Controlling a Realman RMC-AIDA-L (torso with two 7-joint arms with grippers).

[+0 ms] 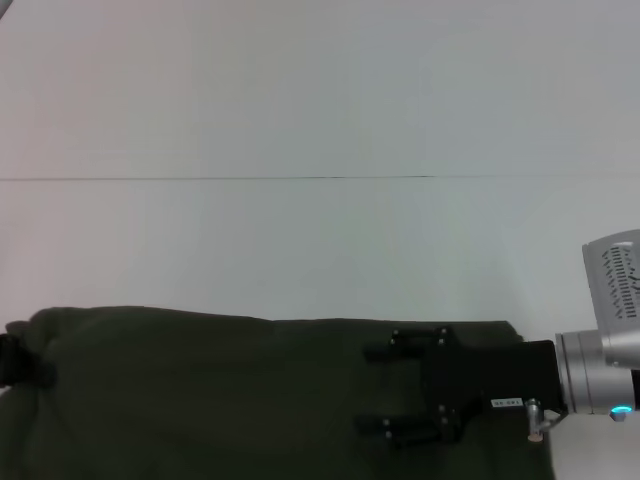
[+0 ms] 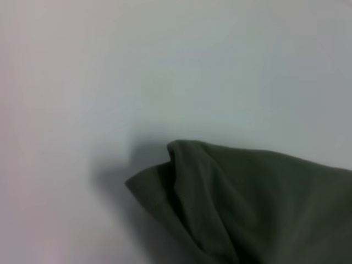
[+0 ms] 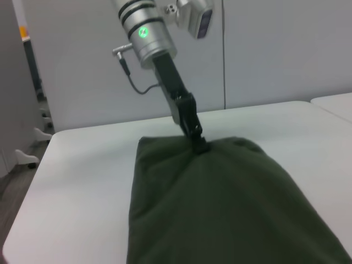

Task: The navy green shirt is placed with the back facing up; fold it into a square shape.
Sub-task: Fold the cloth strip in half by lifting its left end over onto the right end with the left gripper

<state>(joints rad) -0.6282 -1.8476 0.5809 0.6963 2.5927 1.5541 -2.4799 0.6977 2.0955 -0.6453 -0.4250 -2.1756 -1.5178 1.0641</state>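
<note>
The navy green shirt (image 1: 220, 400) lies as a folded dark olive slab along the near part of the white table, plain side up. At its left end my left gripper (image 1: 12, 358) is shut on the cloth. The right wrist view shows that gripper (image 3: 199, 146) coming down at a slant and pinching the shirt's (image 3: 220, 209) far edge. In the left wrist view a gathered corner of the shirt (image 2: 247, 203) hangs slightly raised, with a shadow under it. My right gripper (image 1: 375, 390) hovers over the shirt's right part, open, its two fingers spread wide with nothing between them.
The white table (image 1: 320, 100) stretches far beyond the shirt, with a thin seam (image 1: 220, 179) across it. In the right wrist view the table's side edge (image 3: 27, 187) drops to the floor, grey partitions stand behind, and a second table (image 3: 335, 102) adjoins.
</note>
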